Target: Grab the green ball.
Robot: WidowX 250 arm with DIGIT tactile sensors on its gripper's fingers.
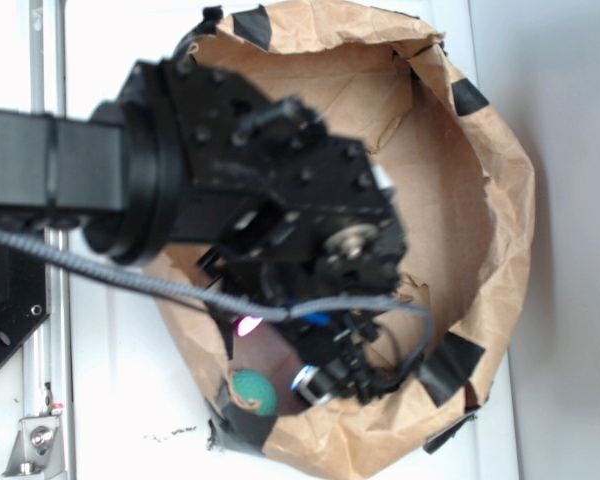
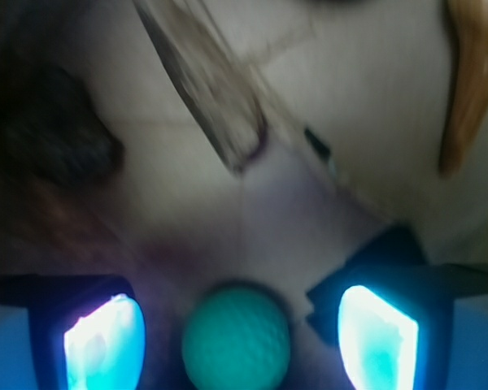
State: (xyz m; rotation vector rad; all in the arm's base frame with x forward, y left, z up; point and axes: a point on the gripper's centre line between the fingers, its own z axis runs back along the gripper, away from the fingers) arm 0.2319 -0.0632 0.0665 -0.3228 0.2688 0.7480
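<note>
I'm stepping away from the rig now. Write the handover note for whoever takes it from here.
Gripper: open, down inside the brown paper bag, one finger on each side of the green ball; no contact visible.
Green ball: on the bag floor near the wall, centred between the fingers in the wrist view.
Done: reach and alignment.
Left: close on the ball and lift it out. The wrist view is blurry, so check the grip before lifting.

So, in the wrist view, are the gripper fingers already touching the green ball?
No, the green ball sits between the two fingers with a gap on each side.
</note>
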